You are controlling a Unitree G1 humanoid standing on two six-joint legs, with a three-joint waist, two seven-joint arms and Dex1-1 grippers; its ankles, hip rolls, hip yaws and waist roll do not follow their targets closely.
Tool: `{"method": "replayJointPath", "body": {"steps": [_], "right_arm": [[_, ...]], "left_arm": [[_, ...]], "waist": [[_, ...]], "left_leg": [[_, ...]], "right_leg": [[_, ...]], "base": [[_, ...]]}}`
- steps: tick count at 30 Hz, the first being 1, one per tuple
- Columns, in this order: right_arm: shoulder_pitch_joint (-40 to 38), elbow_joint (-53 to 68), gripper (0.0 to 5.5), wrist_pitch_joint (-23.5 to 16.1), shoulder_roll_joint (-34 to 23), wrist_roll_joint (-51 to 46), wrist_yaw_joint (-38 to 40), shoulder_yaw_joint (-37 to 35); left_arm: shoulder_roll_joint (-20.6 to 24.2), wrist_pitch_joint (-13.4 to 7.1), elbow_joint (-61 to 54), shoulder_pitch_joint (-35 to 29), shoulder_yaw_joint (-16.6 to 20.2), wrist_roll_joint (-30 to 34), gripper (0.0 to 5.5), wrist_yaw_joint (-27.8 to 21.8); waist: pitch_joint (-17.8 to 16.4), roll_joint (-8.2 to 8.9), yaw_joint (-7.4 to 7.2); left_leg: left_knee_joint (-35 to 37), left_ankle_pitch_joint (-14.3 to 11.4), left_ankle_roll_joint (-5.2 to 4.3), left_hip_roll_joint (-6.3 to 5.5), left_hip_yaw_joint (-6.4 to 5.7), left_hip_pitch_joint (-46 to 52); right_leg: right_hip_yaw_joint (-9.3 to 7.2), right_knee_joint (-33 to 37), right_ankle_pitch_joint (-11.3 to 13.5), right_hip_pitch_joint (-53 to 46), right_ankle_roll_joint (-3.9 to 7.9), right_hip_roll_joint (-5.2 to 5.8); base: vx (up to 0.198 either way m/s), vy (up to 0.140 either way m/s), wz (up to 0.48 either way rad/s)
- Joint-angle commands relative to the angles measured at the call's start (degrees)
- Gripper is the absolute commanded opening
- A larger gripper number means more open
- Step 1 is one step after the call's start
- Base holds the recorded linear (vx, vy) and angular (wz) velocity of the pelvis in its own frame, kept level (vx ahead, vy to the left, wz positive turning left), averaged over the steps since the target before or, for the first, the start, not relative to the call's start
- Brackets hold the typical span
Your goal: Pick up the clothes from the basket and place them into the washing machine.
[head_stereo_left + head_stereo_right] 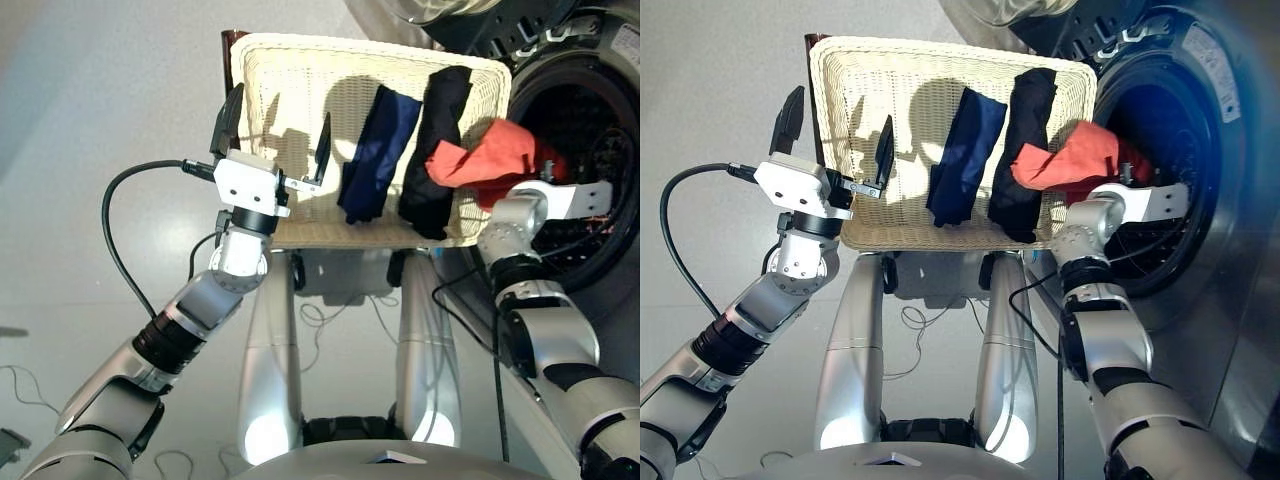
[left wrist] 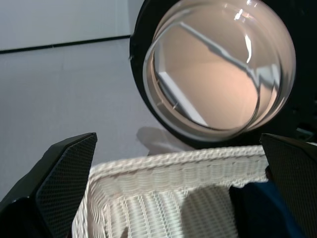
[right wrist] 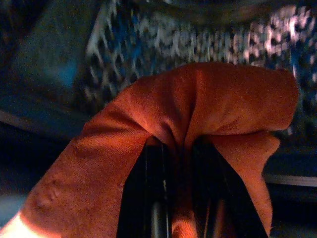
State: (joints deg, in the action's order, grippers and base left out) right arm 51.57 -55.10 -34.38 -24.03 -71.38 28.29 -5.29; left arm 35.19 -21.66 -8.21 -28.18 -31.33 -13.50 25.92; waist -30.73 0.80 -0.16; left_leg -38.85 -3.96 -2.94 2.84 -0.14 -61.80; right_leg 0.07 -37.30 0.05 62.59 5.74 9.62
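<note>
The cream wicker basket point(image 1: 300, 90) holds a navy garment point(image 1: 378, 152) and a black garment point(image 1: 437, 150), both lying lengthwise on its right half. My right gripper point(image 3: 181, 148) is shut on the coral-red garment point(image 1: 485, 155), which hangs at the mouth of the washing machine point(image 1: 590, 130) with one end trailing over the basket's right rim. The perforated drum point(image 3: 208, 34) shows behind the cloth in the right wrist view. Over the basket's left part my left gripper point(image 1: 278, 135) hovers open and holds nothing. The round glass door point(image 2: 220, 69) shows in the left wrist view.
A black cable point(image 1: 125, 230) loops off my left wrist over the grey floor. More cables point(image 1: 330, 315) lie on the floor below the basket. The machine's open door point(image 1: 450, 15) stands beyond the basket's far right corner.
</note>
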Motion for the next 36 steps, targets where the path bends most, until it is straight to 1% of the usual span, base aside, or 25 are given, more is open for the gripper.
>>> {"method": "replayJointPath", "body": {"steps": [1, 8, 11, 13, 16, 22, 24, 27, 28, 29, 32, 36], "right_arm": [[2.0, 0.7, 0.0, -5.6, -9.3, -0.8, 1.3, -3.0], [4.7, -0.4, 0.0, -5.9, -17.1, 1.1, 2.1, -3.2], [5.4, 0.7, 0.0, -7.9, -19.9, 3.6, 3.6, -3.9], [5.8, 2.4, 0.0, -10.8, -21.5, 7.2, 6.5, -4.7], [6.7, 1.0, 0.0, -11.8, -24.3, 11.0, 11.1, -5.9], [9.4, -5.6, 0.0, -12.0, -27.8, 7.8, 14.6, -8.3], [9.6, -6.2, 0.0, -11.4, -27.8, 8.0, 15.7, -8.1], [9.4, -6.2, 0.0, -10.3, -27.1, 7.5, 15.0, -7.7], [9.5, -6.3, 1.98, -10.0, -26.7, 7.3, 14.5, -7.5], [9.7, -6.3, 5.5, -10.1, -26.3, 6.5, 13.9, -7.5], [9.5, -6.0, 5.5, -9.8, -24.8, 3.7, 11.1, -6.9], [8.9, -4.2, 5.5, -10.6, -21.9, 1.5, 8.0, -6.4]], "left_arm": [[0.9, -4.2, -9.6, 0.7, 0.2, -0.3, 5.5, -0.1], [3.4, -4.6, -11.8, 1.4, 1.2, -0.4, 5.5, -0.6], [3.6, -5.0, -12.3, 1.7, 1.9, -0.7, 5.5, -0.6], [3.8, -5.4, -12.6, 1.8, 2.3, -0.7, 5.5, -0.3], [5.0, -6.0, -13.1, 1.6, 2.6, -0.7, 5.5, -0.3], [7.4, -6.3, -14.3, 2.0, 2.9, -2.8, 5.5, -1.2], [7.9, -6.2, -14.7, 2.2, 3.0, -3.0, 5.5, -1.1], [8.3, -6.2, -15.1, 2.2, 3.1, -3.2, 5.5, -1.3], [8.3, -6.2, -15.1, 2.1, 3.0, -3.3, 5.5, -1.4], [8.2, -6.2, -15.1, 2.1, 3.0, -3.5, 5.5, -1.5], [7.8, -6.1, -14.9, 1.9, 2.9, -3.9, 5.5, -1.7], [7.1, -5.9, -14.7, 1.6, 3.0, -4.6, 5.5, -1.9]], "waist": [[0.9, -4.84, -0.95], [0.9, -4.93, -1.07], [0.9, -5.21, -1.16], [0.9, -5.61, -1.14], [0.9, -6.28, -0.86], [0.9, -7.18, -0.56], [0.9, -7.3, -0.56], [0.9, -7.34, -0.54], [0.9, -7.32, -0.56], [0.9, -7.3, -0.59], [0.9, -7.13, -0.71], [0.9, -6.99, -0.87]], "left_leg": [[0.4, -2.4, 1.59, -3.15, 0.54, -0.1], [-1.2, -2.4, 1.58, -3.0, 0.42, -3.5], [-1.7, -2.5, 1.72, -3.02, 0.4, -4.2], [-2.3, -2.5, 1.8, -3.21, 0.33, -5.0], [-2.7, -2.5, 1.85, -3.33, 0.28, -5.5], [-4.0, -2.8, 2.11, -3.73, 0.47, -6.2], [-4.4, -3.0, 2.23, -3.7, 0.67, -6.5], [-4.8, -3.2, 2.46, -3.73, 0.98, -6.8], [-4.8, -3.2, 2.53, -3.67, 1.03, -6.9], [-4.8, -3.2, 2.58, -3.67, 1.06, -7.0], [-4.6, -3.4, 2.64, -3.49, 1.25, -6.8], [-4.5, -3.3, 2.68, -3.41, 1.35, -6.7]], "right_leg": [[0.87, -1.2, -3.0, 0.5, -0.34, -2.35], [1.14, -2.5, -3.0, 3.7, -0.44, -2.56], [1.33, -3.2, -3.1, 4.7, -0.4, -2.7], [1.53, -3.8, -3.2, 5.5, -0.34, -2.79], [1.67, -4.5, -3.4, 6.2, -0.21, -2.73], [2.08, -5.9, -3.5, 7.3, -0.17, -3.0], [2.34, -6.2, -3.5, 7.6, -0.17, -3.08], [2.55, -6.5, -3.4, 7.7, -0.18, -3.18], [2.59, -6.5, -3.4, 7.8, -0.18, -3.21], [2.66, -6.5, -3.4, 7.9, -0.18, -3.33], [2.71, -6.3, -3.3, 7.8, -0.14, -3.34], [2.67, -6.1, -3.4, 7.6, -0.31, -3.47]], "base": [[0.0, 0.0, 0.0], [0.0, 0.0, 0.0], [0.0, 0.0, 0.0], [0.0, 0.0, 0.0], [0.0, 0.0, 0.0], [0.0, 0.0, 0.0], [0.0, 0.0, 0.0], [0.0, 0.0, 0.0], [0.0, 0.0, 0.0], [0.0, 0.0, 0.0], [0.0, 0.0, 0.0], [0.0, 0.0, 0.0]]}}
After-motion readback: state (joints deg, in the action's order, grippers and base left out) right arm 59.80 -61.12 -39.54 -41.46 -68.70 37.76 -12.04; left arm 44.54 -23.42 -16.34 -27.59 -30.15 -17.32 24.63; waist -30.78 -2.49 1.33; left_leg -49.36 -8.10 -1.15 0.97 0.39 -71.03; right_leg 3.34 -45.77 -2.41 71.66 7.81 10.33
